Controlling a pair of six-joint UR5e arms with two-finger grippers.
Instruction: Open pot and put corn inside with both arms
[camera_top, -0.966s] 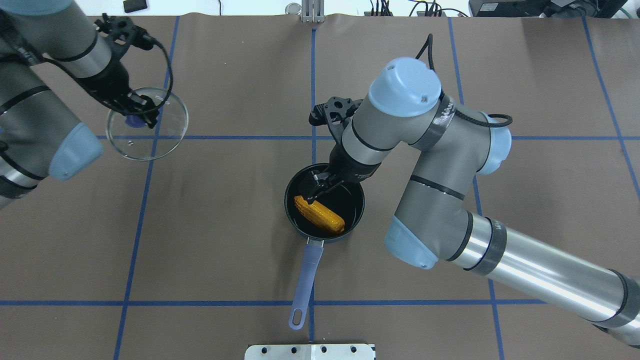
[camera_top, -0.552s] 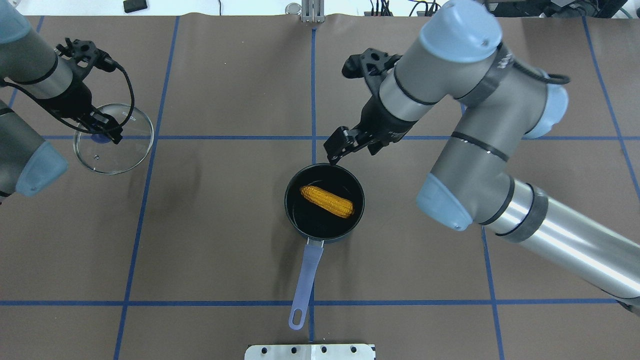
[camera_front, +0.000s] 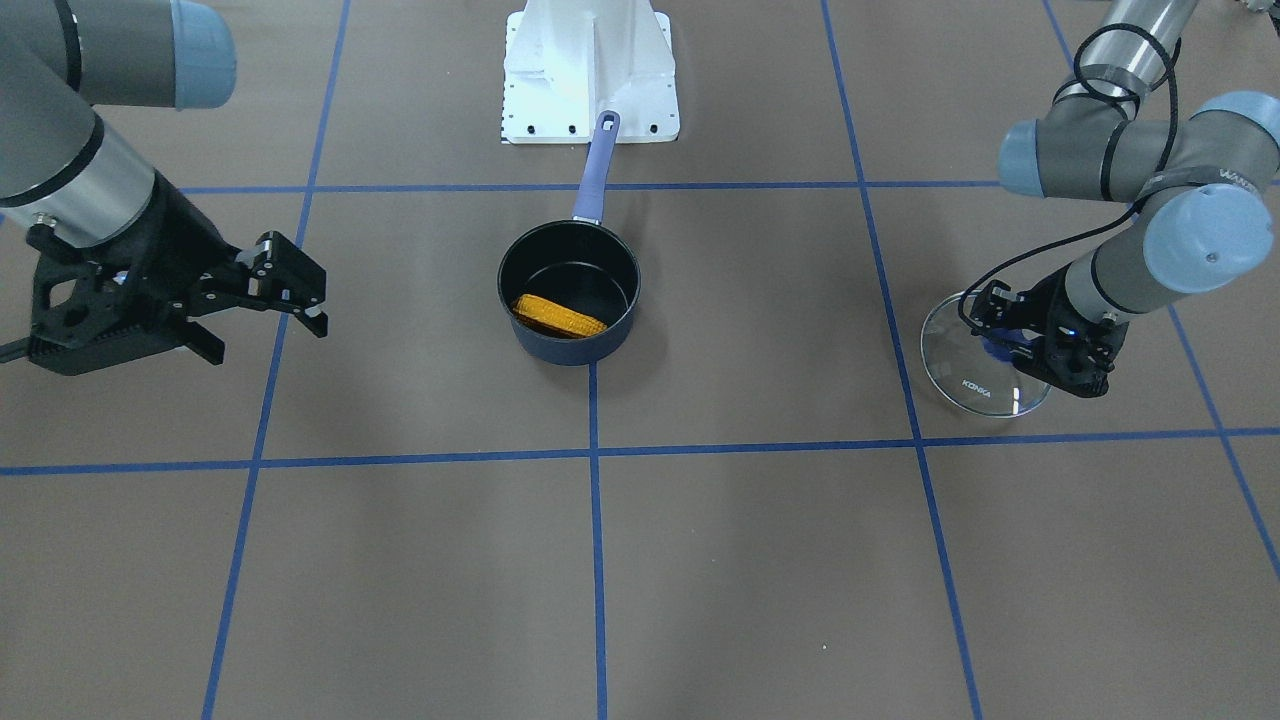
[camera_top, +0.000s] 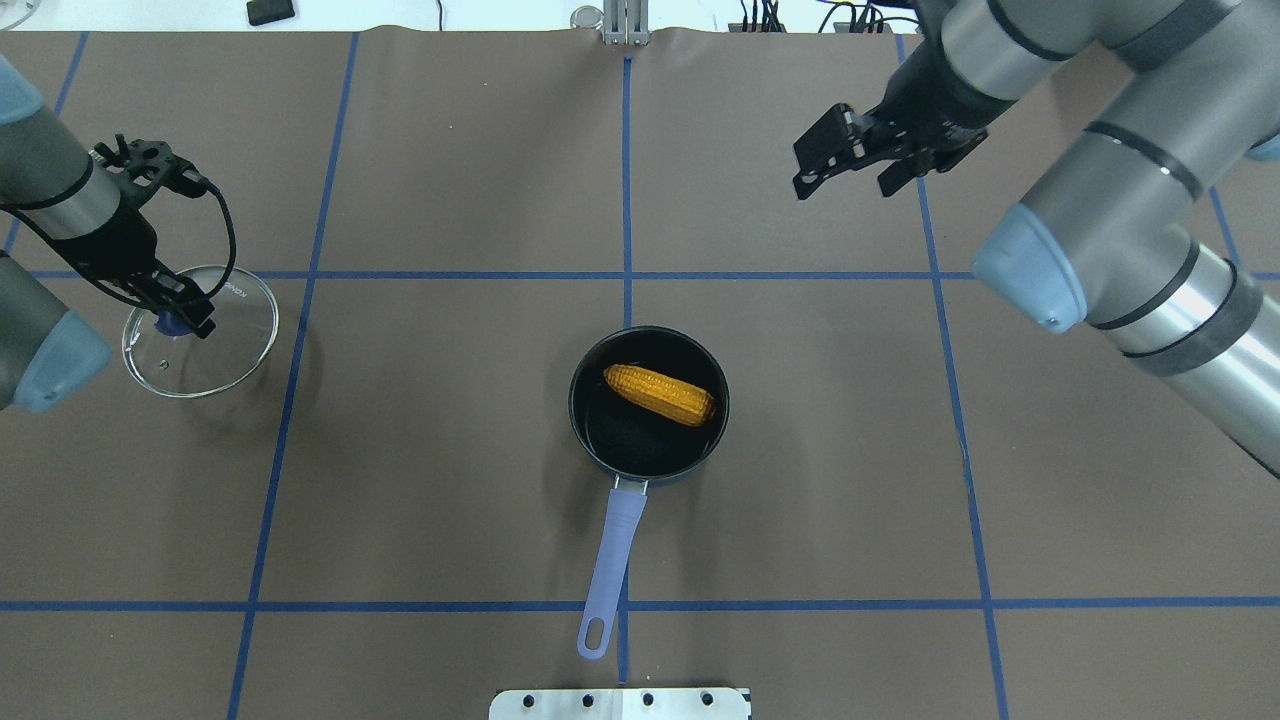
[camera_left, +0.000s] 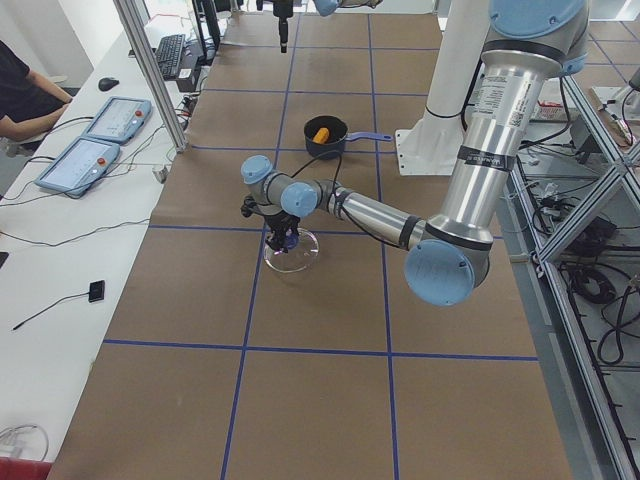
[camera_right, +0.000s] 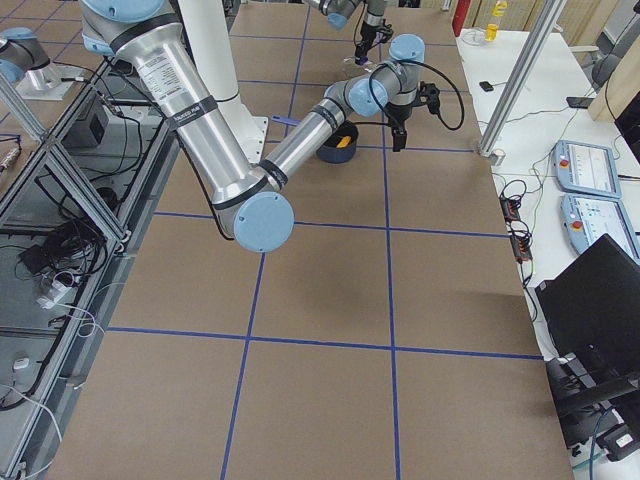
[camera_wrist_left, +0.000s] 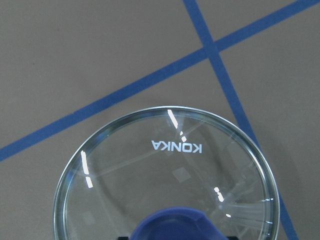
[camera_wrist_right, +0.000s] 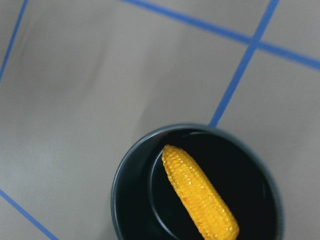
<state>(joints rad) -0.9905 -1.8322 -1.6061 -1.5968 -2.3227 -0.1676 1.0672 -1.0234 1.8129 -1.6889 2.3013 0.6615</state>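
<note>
A dark pot (camera_top: 625, 440) sits uncovered mid-worktop (camera_top: 450, 500), its purple-blue handle pointing toward the robot. The orange-yellow corn (camera_top: 662, 394) lies inside by the far wall. The right wrist view shows its kernel rows close up, finer than the overhead view does. The right pincer (camera_top: 842, 180), fingers apart and empty, hangs well off to the far right; 0.6 s earlier it hovered just beyond the pot's rim. The left pincer (camera_top: 185, 315) is clamped on the purple knob (camera_wrist_left: 175, 225) of the glass lid (camera_top: 215, 345), now a little further left. White lettering (camera_wrist_left: 177, 147) reads "KONKA", largest in the left wrist view.
</note>
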